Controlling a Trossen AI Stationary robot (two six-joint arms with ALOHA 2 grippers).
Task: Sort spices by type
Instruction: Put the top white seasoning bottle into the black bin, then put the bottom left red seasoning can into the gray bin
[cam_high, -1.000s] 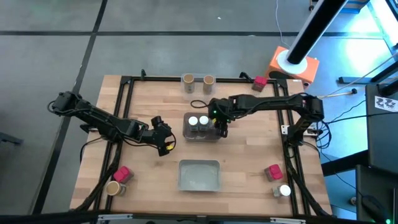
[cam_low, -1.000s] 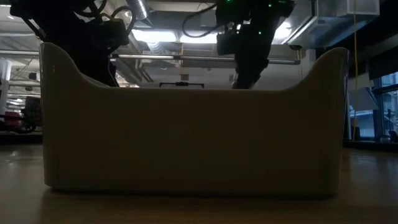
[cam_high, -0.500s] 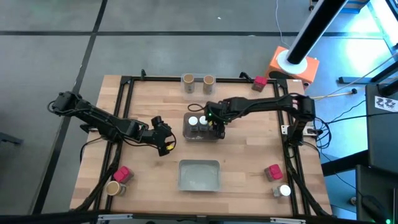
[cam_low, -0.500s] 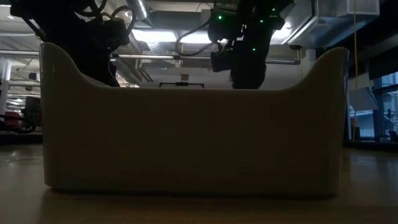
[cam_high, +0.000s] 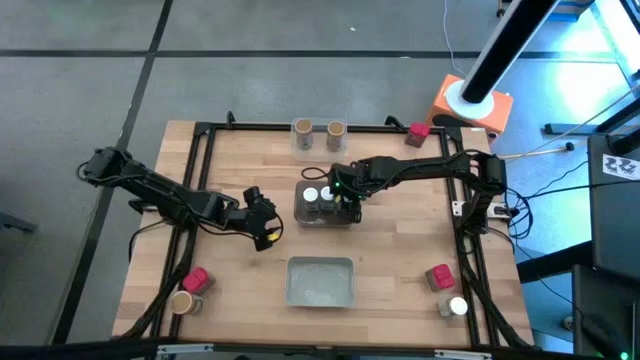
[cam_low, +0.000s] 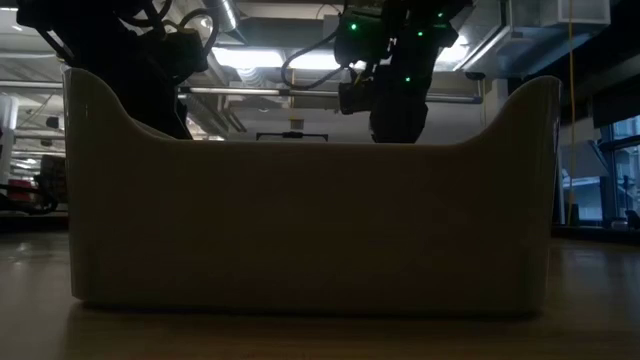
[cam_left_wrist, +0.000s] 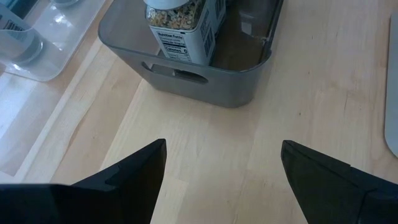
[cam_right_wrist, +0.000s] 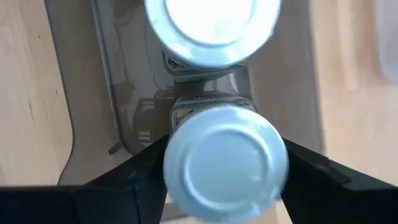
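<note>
A grey tray at the table's middle holds white-lidded dark jars. My right gripper points down into the tray's right part. Its open fingers stand on either side of one jar's white lid, with another lid just beyond. Left of the tray, my left gripper hangs open over bare wood, aimed at the grey tray and a labelled jar in it. My right gripper comes from above, and its fingers stand close against two opposite sides of the jar's white lid. Whether they touch it I cannot tell. The jar stands upright in the grey tray.
Two tan-topped cylinders and a red box stand at the far edge. A red box and a tan-topped cylinder sit near left. Another red box and a white-lidded jar sit near right. Another grey tray lies near the middle.
My right gripper has sunk toward the grey tray and shifted a little toward the table's left. My left arm has kept still.
</note>
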